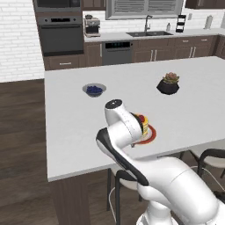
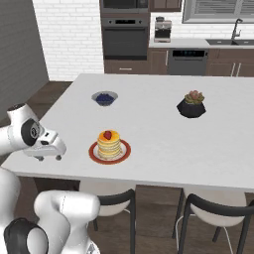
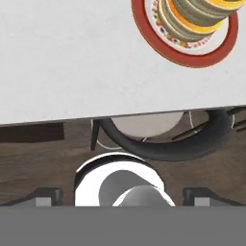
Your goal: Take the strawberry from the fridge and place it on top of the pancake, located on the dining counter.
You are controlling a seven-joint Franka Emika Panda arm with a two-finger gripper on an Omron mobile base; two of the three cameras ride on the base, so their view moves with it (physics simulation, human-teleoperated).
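The strawberry (image 2: 106,135) sits on top of the pancake (image 2: 109,144) stack, which stands on its red plate (image 2: 93,151) on the white tabletop (image 2: 149,124). Judged from that, the placing looks done: the berry is out of the fridge and resting where the task wants it, upright and centred as far as the right base view shows. What may be left is only to draw the arm clear.

The jaws (image 2: 48,158) stand wide apart and hold nothing. In the right base view they hang over the near edge of the tabletop, well apart from the plate, with the stack off to one side of them and further in over the tabletop. In the hand view the two dark tips (image 3: 48,196) show at the bottom, spread wide, with the tabletop's edge and a stool (image 3: 158,139) ahead of them; the plate and the lower pancakes lie far ahead and off to the upper right there, the berry itself cut off by the frame.

Beyond the stack, further from the jaws, are a bowl of blue berries (image 2: 104,98) and a dark potted plant (image 2: 192,105).
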